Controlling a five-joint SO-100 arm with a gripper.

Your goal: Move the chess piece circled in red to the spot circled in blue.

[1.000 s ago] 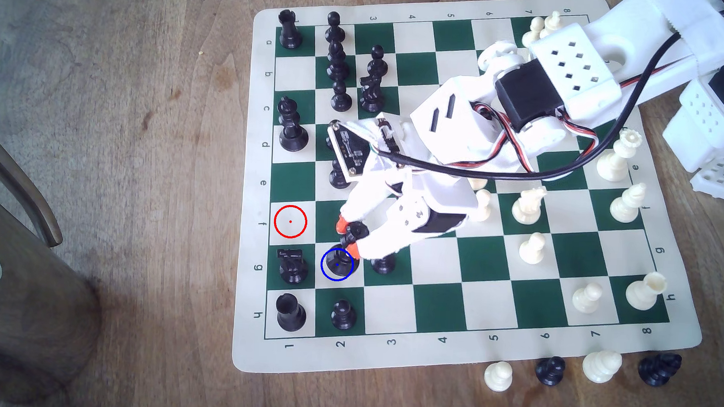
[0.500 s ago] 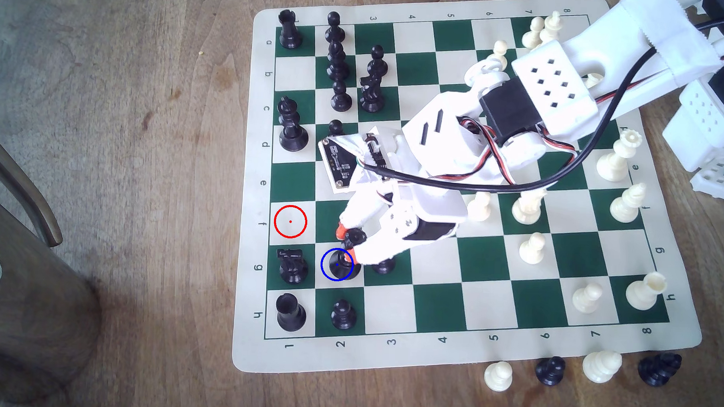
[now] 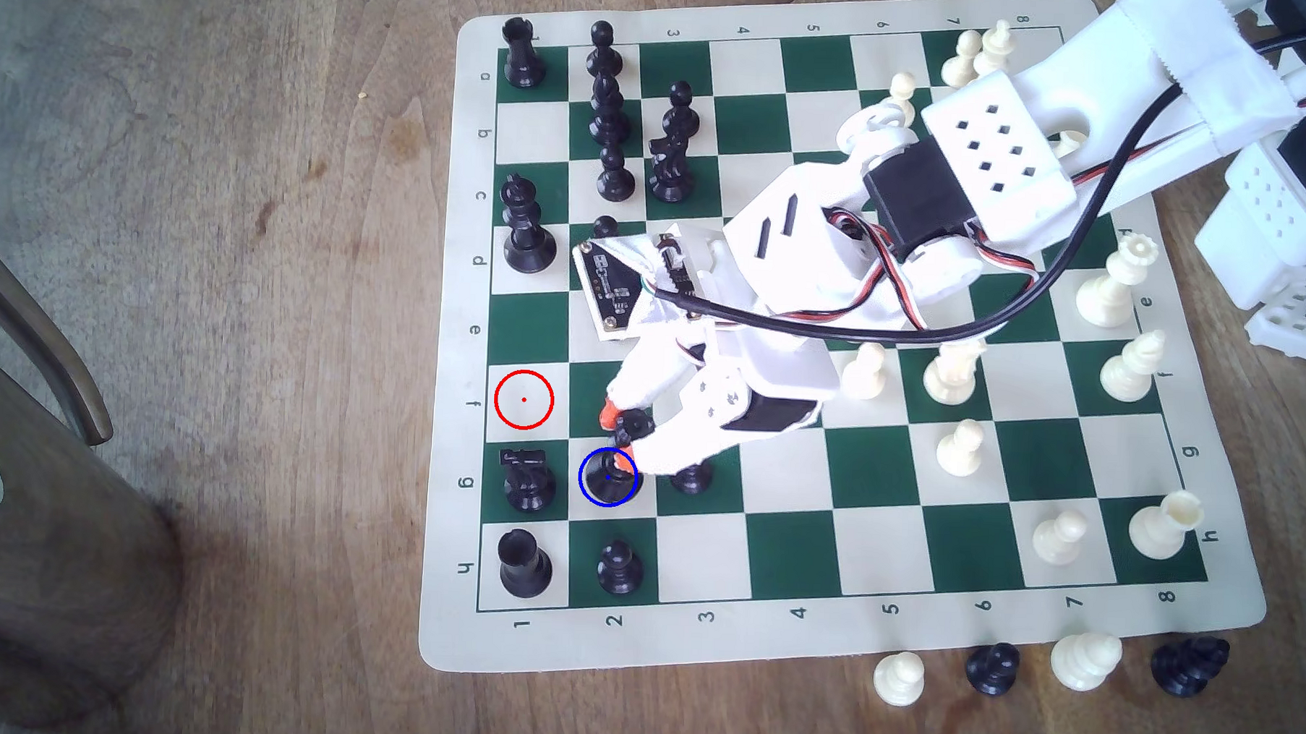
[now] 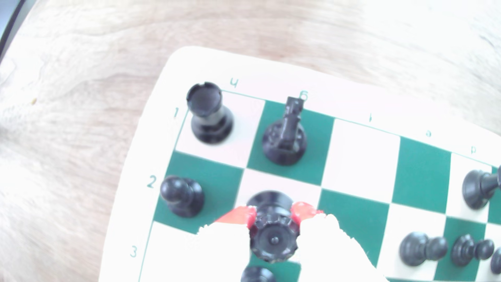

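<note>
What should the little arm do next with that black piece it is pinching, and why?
Probably open its jaws and let go. The black queen stands with its base inside the blue ring, apparently on its cream square, with the red-ringed square bare. The gripper clamps just under the coronet. Whether the base fully touches the mat is hard to tell, so a slight lowering first may help.

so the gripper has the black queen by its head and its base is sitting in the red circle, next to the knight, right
Not quite. The gripper does pinch the black queen near its head, but the exterior view shows its base inside the blue circle, not the red circle, whose cream square is bare. The knight is indeed on the neighbouring square.
</note>
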